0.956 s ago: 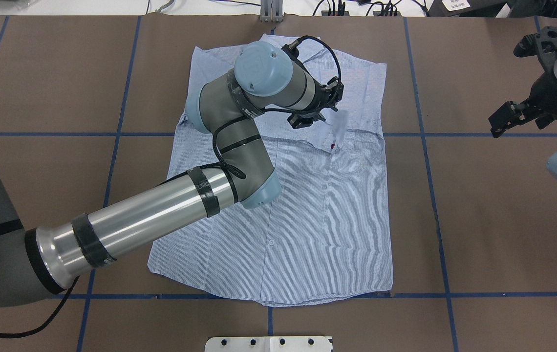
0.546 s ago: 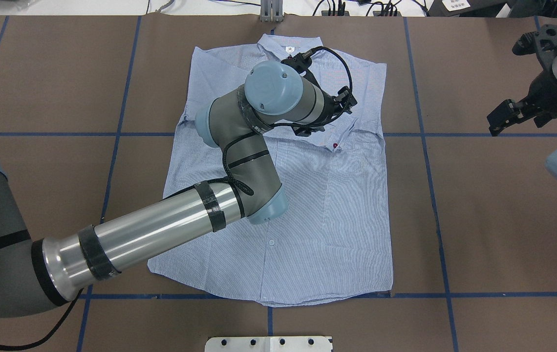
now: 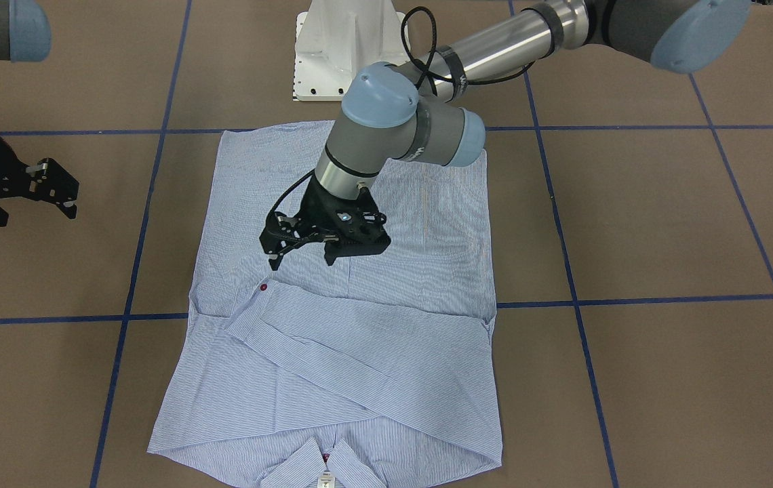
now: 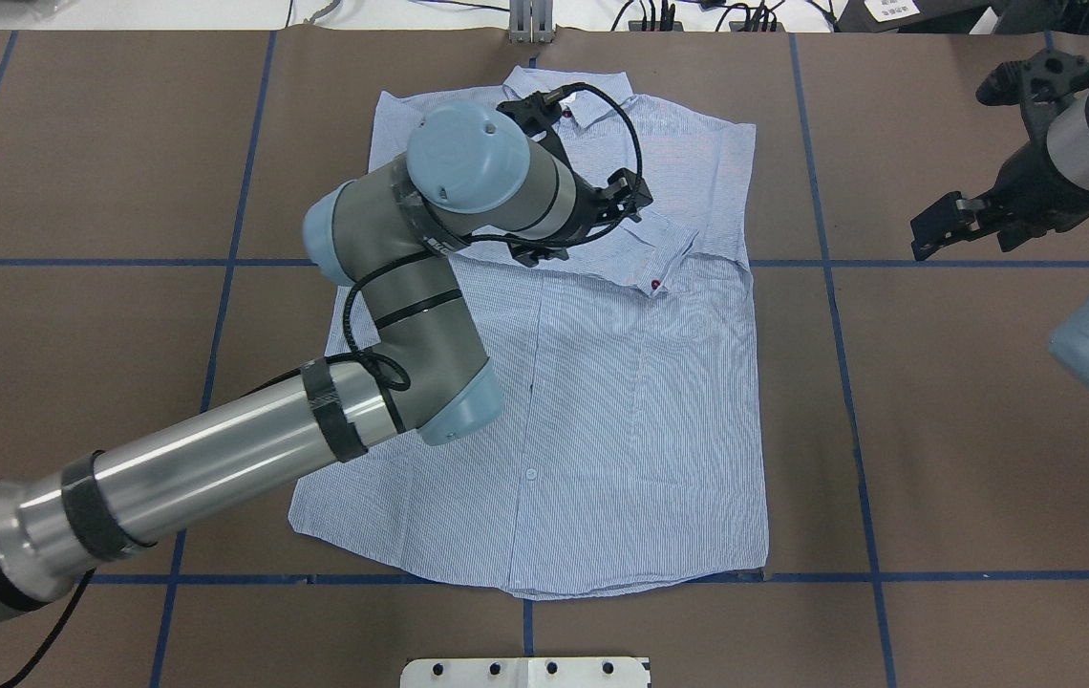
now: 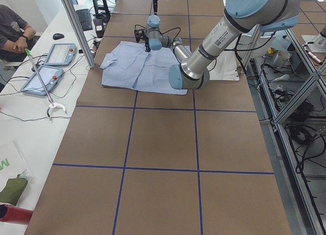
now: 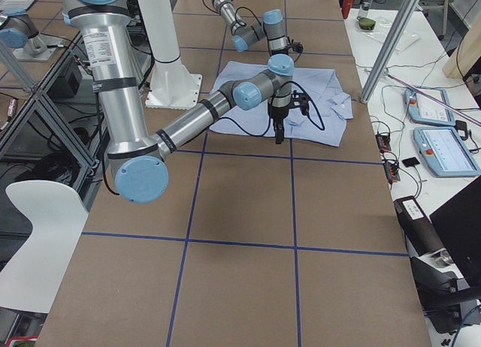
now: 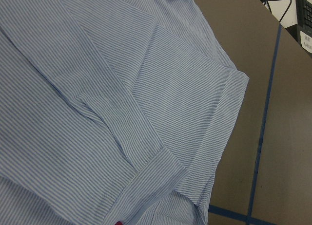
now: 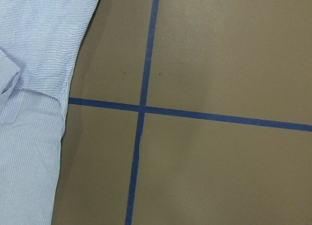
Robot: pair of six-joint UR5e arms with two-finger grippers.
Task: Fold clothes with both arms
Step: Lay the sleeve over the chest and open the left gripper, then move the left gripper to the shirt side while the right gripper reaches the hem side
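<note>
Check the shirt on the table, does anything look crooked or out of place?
Nothing damaged. The shirt lies flat, but the sleeve folded across its chest runs on a slant rather than square to the sides.

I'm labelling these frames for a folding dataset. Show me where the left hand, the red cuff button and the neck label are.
left hand [image 3: 304, 261]: front-facing view, midway between its fingertips.
red cuff button [image 3: 264, 287]: front-facing view, centre of the button.
neck label [image 3: 323, 482]: front-facing view, middle of the white tag.
</note>
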